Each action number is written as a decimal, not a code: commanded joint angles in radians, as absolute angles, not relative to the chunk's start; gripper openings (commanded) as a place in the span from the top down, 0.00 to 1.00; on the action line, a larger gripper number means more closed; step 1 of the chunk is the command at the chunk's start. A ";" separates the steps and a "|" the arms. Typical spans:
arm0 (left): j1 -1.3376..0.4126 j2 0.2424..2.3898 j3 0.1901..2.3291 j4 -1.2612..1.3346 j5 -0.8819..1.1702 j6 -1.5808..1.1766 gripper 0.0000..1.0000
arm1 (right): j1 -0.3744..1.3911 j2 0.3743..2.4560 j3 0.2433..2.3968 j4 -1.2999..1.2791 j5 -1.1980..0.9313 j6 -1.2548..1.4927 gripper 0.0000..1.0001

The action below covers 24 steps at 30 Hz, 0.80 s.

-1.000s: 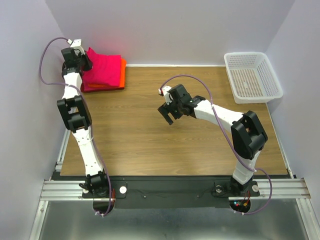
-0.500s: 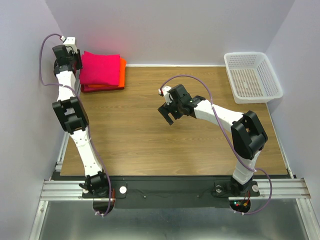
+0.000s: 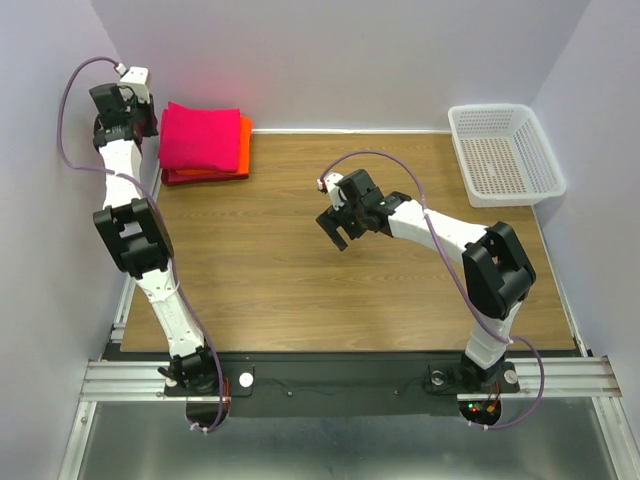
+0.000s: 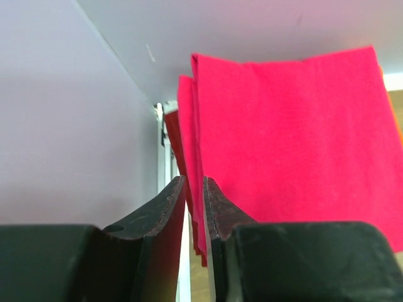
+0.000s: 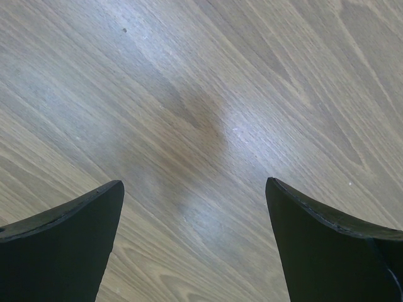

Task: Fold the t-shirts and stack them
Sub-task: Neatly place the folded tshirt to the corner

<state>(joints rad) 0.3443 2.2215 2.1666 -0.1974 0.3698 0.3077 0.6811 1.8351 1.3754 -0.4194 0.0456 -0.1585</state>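
Observation:
Three folded t-shirts lie stacked at the table's back left corner: the magenta-pink one (image 3: pixel 203 137) on top, the bright orange one (image 3: pixel 245 146) showing at the right edge, the darker red one (image 3: pixel 200 177) at the bottom. In the left wrist view the magenta shirt (image 4: pixel 289 138) takes up much of the right half of the frame, with the red one (image 4: pixel 171 135) beside it. My left gripper (image 3: pixel 146 118) (image 4: pixel 194 182) hangs just left of the stack, apart from it, its jaws almost together and empty. My right gripper (image 3: pixel 335 232) (image 5: pixel 195 182) is open and empty over bare wood at mid-table.
A white mesh basket (image 3: pixel 548 150) stands at the back right corner. Walls close in the table at the left, back and right. The left arm stretches along the left wall.
My left gripper has drawn back left and away from the stack, letting go of the magenta shirt's left edge, which now lies flat. The right arm has not moved.

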 commanded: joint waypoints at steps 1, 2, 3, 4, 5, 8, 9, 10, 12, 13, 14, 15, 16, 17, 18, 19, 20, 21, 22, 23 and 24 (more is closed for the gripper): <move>0.353 2.160 2.105 -0.244 0.414 0.342 0.72 | 0.678 1.775 1.356 -0.414 0.061 -0.163 0.00; 0.353 2.160 2.082 -0.244 0.414 0.348 0.73 | 0.675 1.775 1.353 -0.414 0.064 -0.164 0.00; 0.353 2.160 2.074 -0.247 0.414 0.351 0.73 | 0.675 1.773 1.350 -0.414 0.066 -0.163 0.00; 0.353 2.166 2.060 -0.252 0.414 0.354 0.73 | 0.676 1.770 1.344 -0.414 0.066 -0.163 0.00; 0.354 2.169 2.057 -0.264 0.417 0.357 0.74 | 0.675 1.770 1.341 -0.414 0.067 -0.163 0.00; 0.356 2.177 2.033 -0.264 0.431 0.365 0.75 | 0.673 1.766 1.333 -0.414 0.071 -0.161 0.00; 0.356 2.183 2.026 -0.259 0.420 0.361 0.75 | 0.672 1.764 1.332 -0.414 0.071 -0.161 0.00; 0.354 2.187 2.025 -0.256 0.402 0.354 0.75 | 0.673 1.763 1.328 -0.414 0.071 -0.163 0.00; 0.356 2.203 2.034 -0.253 0.358 0.347 0.76 | 0.670 1.759 1.328 -0.414 0.074 -0.163 0.00; 0.357 2.218 2.046 -0.250 0.289 0.330 0.77 | 0.669 1.759 1.328 -0.414 0.074 -0.163 0.00; 0.359 2.226 2.055 -0.249 0.252 0.325 0.78 | 0.670 1.759 1.327 -0.414 0.074 -0.163 0.00; 0.359 2.235 2.066 -0.249 0.227 0.321 0.78 | 0.669 1.759 1.327 -0.414 0.075 -0.163 0.00; 0.360 2.252 2.088 -0.258 0.198 0.318 0.79 | 0.667 1.759 1.328 -0.414 0.074 -0.163 0.00; 0.360 2.263 2.100 -0.267 0.189 0.321 0.79 | 0.667 1.759 1.328 -0.414 0.074 -0.164 0.00; 0.360 2.279 2.111 -0.275 0.183 0.324 0.79 | 0.667 1.759 1.328 -0.414 0.075 -0.166 0.00; 0.360 2.286 2.135 -0.282 0.180 0.324 0.79 | 0.667 1.759 1.330 -0.414 0.075 -0.166 0.00; 0.359 2.293 2.146 -0.302 0.179 0.322 0.79 | 0.667 1.759 1.330 -0.414 0.077 -0.166 0.00; 0.359 2.298 2.157 -0.308 0.181 0.322 0.79 | 0.669 1.758 1.330 -0.414 0.078 -0.166 0.00; 0.359 2.302 2.170 -0.316 0.183 0.321 0.79 | 0.667 1.756 1.330 -0.414 0.081 -0.167 0.00; 0.359 2.299 2.172 -0.314 0.180 0.321 0.79 | 0.667 1.755 1.328 -0.414 0.081 -0.167 0.00; 0.359 2.287 2.172 -0.313 0.176 0.321 0.80 | 0.667 1.753 1.327 -0.414 0.083 -0.169 0.00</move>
